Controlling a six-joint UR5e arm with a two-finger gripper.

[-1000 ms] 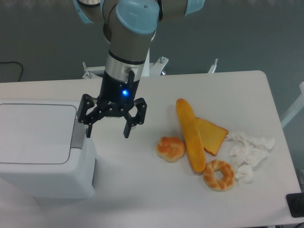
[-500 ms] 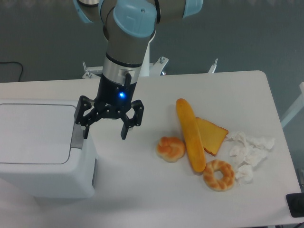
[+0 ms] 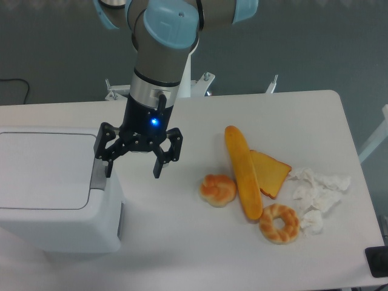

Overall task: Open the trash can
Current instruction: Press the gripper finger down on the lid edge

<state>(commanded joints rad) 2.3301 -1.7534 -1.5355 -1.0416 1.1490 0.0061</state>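
The trash can (image 3: 51,191), sitting at the near left of the desk (image 3: 182,242), is being shown with its lid down, while the empty gripper (image 3: 134,163) is being held wide just beside its grey button strip (image 3: 99,176), unpressed by appearance.

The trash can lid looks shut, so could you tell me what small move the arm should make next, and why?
Probably a short shift left and down, so one finger presses the grey button strip. The trash can has its lid flat and closed, and the open pincer hangs at its right edge, one finger beside the strip.
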